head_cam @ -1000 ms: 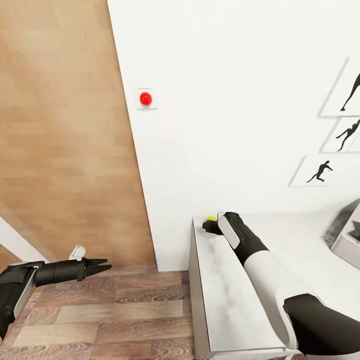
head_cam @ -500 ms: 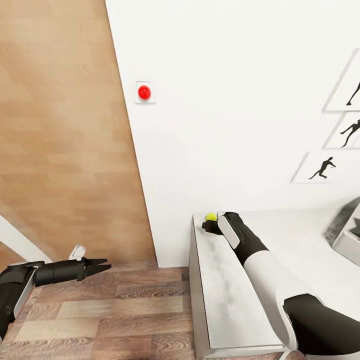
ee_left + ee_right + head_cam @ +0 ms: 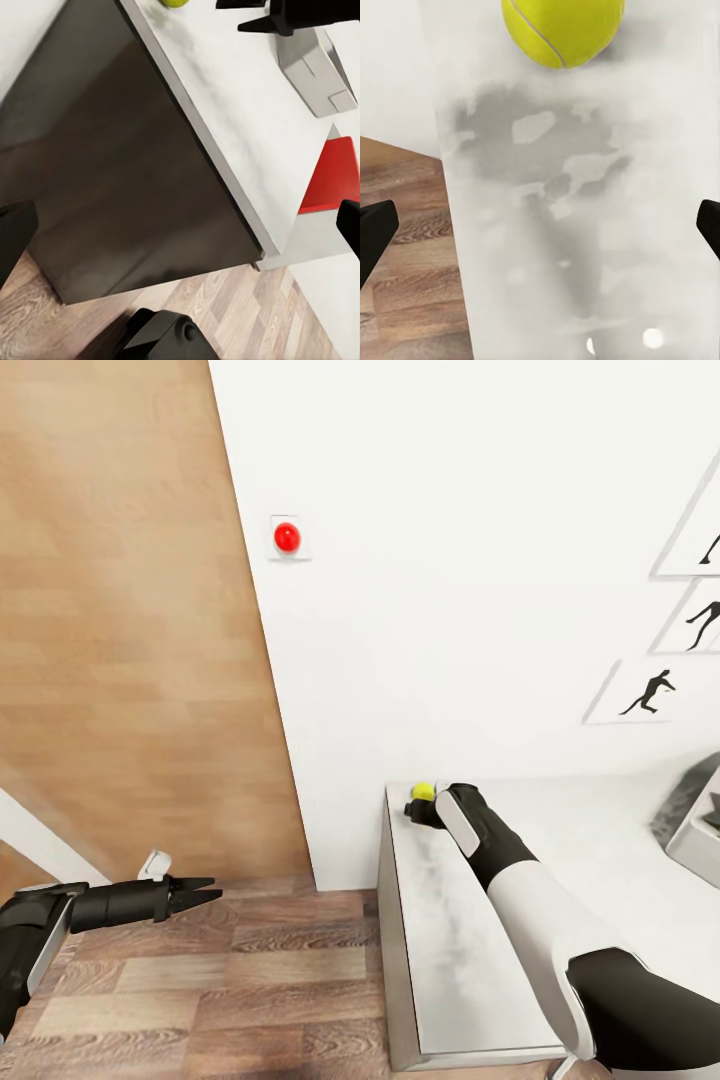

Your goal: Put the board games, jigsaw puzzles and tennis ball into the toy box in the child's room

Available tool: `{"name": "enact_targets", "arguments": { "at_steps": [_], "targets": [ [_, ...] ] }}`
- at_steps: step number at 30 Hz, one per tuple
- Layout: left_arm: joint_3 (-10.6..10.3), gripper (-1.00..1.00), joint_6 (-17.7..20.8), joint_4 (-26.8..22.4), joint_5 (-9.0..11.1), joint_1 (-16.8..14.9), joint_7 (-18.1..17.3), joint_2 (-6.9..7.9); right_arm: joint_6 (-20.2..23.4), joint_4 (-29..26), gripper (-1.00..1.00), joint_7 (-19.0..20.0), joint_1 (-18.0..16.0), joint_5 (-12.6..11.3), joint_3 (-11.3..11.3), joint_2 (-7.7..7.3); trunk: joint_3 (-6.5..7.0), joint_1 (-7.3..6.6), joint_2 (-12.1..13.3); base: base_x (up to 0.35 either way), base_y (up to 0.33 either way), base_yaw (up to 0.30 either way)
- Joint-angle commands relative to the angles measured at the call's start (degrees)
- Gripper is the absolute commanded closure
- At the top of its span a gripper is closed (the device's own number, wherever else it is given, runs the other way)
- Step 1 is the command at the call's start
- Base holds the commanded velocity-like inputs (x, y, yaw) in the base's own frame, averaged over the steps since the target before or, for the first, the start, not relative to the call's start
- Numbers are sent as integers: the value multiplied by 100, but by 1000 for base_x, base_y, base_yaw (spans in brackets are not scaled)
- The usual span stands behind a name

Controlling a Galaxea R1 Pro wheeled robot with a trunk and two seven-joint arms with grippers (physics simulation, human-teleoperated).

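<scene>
Little has changed beyond a slight camera shift. Right gripper (image 3: 418, 810), fingers spread wide, sits just short of the fuzzy yellow-green tennis ball (image 3: 423, 791) at the light grey counter's (image 3: 450, 960) far corner. Left gripper (image 3: 200, 891) hangs open over the wood-plank floor (image 3: 220, 1000). Ball not yet grasped; boxing it remains.

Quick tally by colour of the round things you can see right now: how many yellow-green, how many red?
Yellow-green: 1, the tennis ball on the table, just ahead of the right pincer.
Red: 1, the red button on the wall.
Total: 2
</scene>
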Motion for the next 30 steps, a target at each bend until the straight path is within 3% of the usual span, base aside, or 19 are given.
{"name": "enact_targets", "arguments": {
  "at_steps": [1, 12, 22, 30],
  "targets": [
    [0, -100, 59, -1, 8, -4, -17, 2, 11, -27, -100, -55, -5, -62, 21, -4, -11, 3, -11, 0, 0, 0],
    [0, -100, 54, -1, 7, -4, -24, 2, 118, -673, -100, -46, -9, -78, -24, -11, -13, 3, -11, 0, 0, 0],
    [0, -100, 53, -1, 7, -4, -23, 2, 510, -873, -100, -51, -219, -78, -60, -2, -13, 3, -11, 0, 0, 0],
    [0, -100, 53, -1, 7, -4, -25, 2, 562, -867, -100, -51, -248, -78, -67, -7, -13, 3, -11, 0, 0, 0]
  ]
}}
